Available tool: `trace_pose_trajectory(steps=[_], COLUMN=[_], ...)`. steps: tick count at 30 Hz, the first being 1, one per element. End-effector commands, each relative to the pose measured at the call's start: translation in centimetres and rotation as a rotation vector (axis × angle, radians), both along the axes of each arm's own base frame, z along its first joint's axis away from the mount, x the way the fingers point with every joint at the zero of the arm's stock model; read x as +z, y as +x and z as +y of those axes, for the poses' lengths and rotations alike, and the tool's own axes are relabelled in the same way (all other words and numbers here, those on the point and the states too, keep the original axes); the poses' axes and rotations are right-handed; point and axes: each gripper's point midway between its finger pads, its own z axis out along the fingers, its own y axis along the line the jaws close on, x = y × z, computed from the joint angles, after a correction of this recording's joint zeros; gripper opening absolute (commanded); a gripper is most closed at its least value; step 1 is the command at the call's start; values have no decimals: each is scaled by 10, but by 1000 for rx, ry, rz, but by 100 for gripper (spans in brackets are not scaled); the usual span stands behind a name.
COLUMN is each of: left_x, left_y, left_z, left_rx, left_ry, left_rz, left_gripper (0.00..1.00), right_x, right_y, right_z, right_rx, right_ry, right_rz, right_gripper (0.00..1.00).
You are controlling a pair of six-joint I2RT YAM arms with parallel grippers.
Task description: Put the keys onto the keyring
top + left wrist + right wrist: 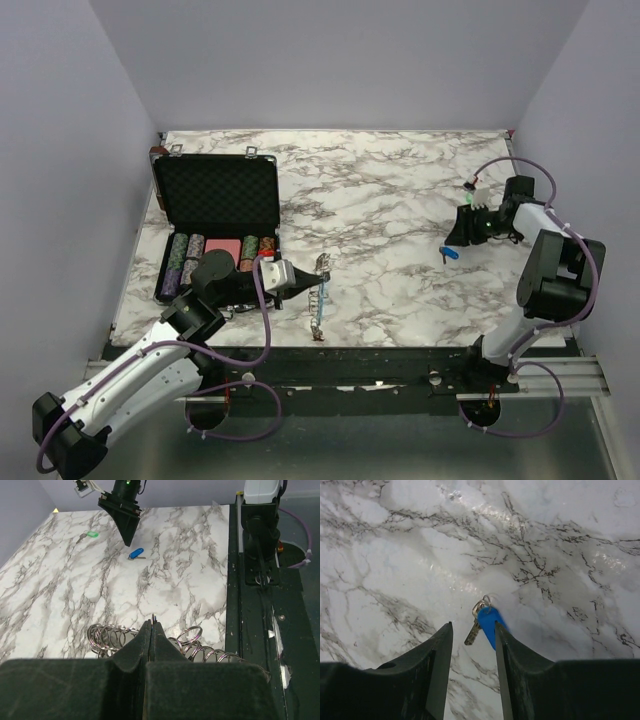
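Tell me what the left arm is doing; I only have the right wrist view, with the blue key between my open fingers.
Observer: The left gripper is shut on the keyring, near the front edge of the marble table, just right of the black case.
Operator: Any other key near mine?
Observer: Yes. A green key lies on the marble beyond the blue key, farther from the arm bases.
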Motion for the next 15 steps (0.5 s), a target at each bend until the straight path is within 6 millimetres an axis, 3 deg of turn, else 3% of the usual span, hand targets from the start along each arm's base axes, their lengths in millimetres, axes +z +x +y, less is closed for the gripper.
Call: trace_pose_trajectory(steps=[1, 8, 15], left_x=[15, 14, 13], left_y=[-4, -4, -4], left_z=[2, 2, 1], left_rx=[-31, -38, -44], left_ry=[-12, -7, -3], left_rz=[-76, -76, -74], left_gripper=[0, 0, 0], right_x=[-7, -19, -24], right_y=[25, 38, 28], right_z=[-12, -15, -7], right_rx=[-119, -136, -88], right_ry=[-4, 7, 48], right_rz=[-5, 39, 90], right_gripper=[44, 42, 41])
